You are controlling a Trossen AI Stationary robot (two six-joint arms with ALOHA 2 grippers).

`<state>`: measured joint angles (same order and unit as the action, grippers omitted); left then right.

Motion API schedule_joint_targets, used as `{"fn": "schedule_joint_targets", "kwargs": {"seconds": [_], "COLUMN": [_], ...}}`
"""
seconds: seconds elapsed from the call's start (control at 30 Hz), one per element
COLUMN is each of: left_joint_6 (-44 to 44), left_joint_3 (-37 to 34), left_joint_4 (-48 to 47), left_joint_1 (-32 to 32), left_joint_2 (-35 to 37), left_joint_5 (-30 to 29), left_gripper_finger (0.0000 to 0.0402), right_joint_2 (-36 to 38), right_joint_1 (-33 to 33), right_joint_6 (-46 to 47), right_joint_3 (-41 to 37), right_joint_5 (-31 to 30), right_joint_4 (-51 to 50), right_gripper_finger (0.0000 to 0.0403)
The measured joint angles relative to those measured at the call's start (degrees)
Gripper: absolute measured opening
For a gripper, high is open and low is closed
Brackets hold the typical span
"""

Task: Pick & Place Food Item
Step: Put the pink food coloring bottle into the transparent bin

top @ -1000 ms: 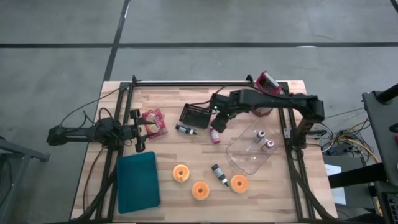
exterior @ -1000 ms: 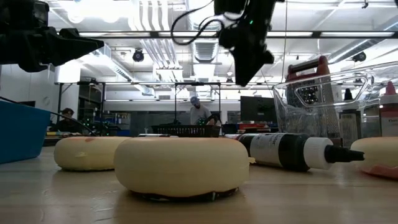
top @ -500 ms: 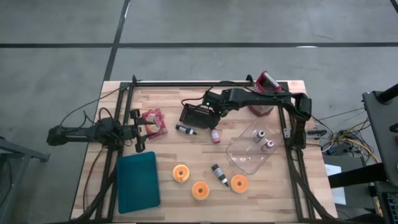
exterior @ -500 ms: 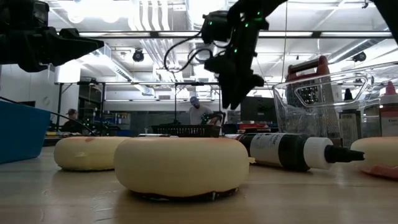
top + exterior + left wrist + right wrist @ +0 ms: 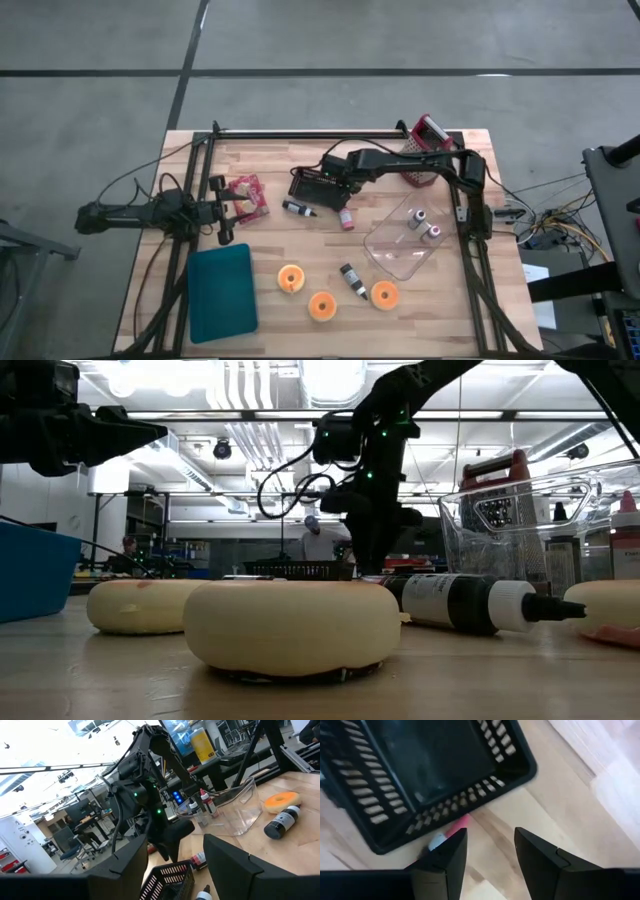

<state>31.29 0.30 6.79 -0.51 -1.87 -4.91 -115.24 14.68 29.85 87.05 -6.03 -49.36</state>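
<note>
Three orange doughnuts [image 5: 290, 278] [image 5: 321, 305] [image 5: 384, 294] lie flat on the table's near half; in the low view they show as pale rings [image 5: 290, 625]. A red snack packet [image 5: 246, 196] lies at the left. My right gripper [image 5: 333, 185] is open and empty, low over the right side of a black basket [image 5: 312, 185]; its wrist view shows the basket's rim [image 5: 455, 812] just ahead of the gripper [image 5: 490, 837]. My left gripper [image 5: 228, 208] is open and empty beside the snack packet.
A blue tray [image 5: 221, 292] lies near left. A clear container [image 5: 400, 250] with two small bottles stands at the right. A pink bottle [image 5: 346, 217] and two dark bottles [image 5: 299, 209] [image 5: 353, 280] lie loose. A red grater [image 5: 425, 150] stands far right.
My right gripper has gone toward the table's left edge and down, from above the pink bottle to low over the black basket's right side. It has stayed open. My left arm has kept still.
</note>
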Motion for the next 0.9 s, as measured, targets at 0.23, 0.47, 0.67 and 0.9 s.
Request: {"fn": "schedule_joint_targets", "kwargs": {"seconds": [0.23,0.47,0.67,0.9], "left_joint_6": [0.00,0.00,0.00,0.00], "left_joint_3": [0.01,0.01,0.01,0.02], "left_joint_4": [0.00,0.00,0.00,0.00], "left_joint_1": [0.00,0.00,0.00,0.00], "left_joint_2": [0.00,0.00,0.00,0.00], "left_joint_5": [-0.01,-0.02,-0.02,-0.02], "left_gripper_finger": [0.0200,0.0200,0.0200,0.0200], "right_joint_2": [0.02,0.02,0.00,0.00], "right_joint_1": [-0.20,-1.01,-1.16,-1.18], "right_joint_6": [0.00,2.67,2.79,2.78], "right_joint_3": [-0.77,-4.34,-6.86,-8.02], "right_joint_5": [0.46,0.72,1.09,1.71], "right_joint_4": [3.10,8.22,10.88,13.18], "right_gripper_finger": [0.0160,0.0160,0.0161,0.0157]}}
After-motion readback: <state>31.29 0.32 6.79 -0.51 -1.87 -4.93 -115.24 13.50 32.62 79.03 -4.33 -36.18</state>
